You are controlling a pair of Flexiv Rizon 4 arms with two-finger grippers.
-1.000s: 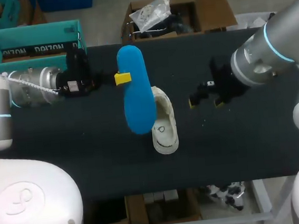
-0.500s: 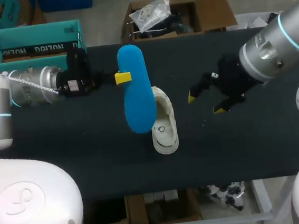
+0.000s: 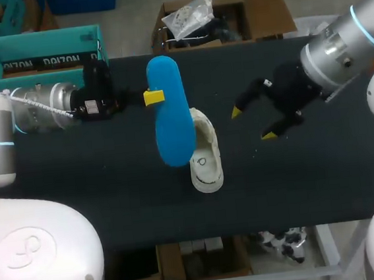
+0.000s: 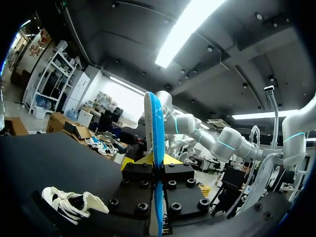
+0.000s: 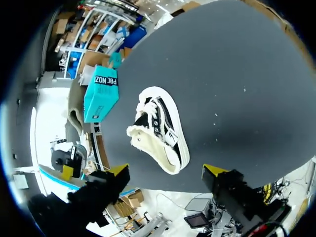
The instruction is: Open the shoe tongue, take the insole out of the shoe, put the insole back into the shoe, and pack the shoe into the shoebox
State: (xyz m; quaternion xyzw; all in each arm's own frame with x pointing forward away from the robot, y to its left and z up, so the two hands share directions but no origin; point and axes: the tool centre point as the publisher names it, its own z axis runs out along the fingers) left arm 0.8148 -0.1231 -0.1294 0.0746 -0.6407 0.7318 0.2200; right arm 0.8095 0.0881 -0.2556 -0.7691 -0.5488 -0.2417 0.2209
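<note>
Clamping the blue insole (image 3: 172,118), the left pincer (image 3: 153,97) holds it over the white shoe (image 3: 206,159) on the table (image 3: 112,187), apparently not touching. The right pincer (image 3: 252,123) hangs released nearby. Best it spreads the shoe open while the insole enters toe-first.

R gripper (image 5: 167,170) fingers spread wide over table (image 5: 237,74). Shoe (image 5: 158,129) lies on it just ahead, w/ teal shoebox (image 5: 101,94) beyond.

The insole (image 3: 169,108) overlaps the shoe (image 3: 207,161) on the table (image 3: 112,187), right pincer (image 3: 252,123) off to the shoe's right.
</note>
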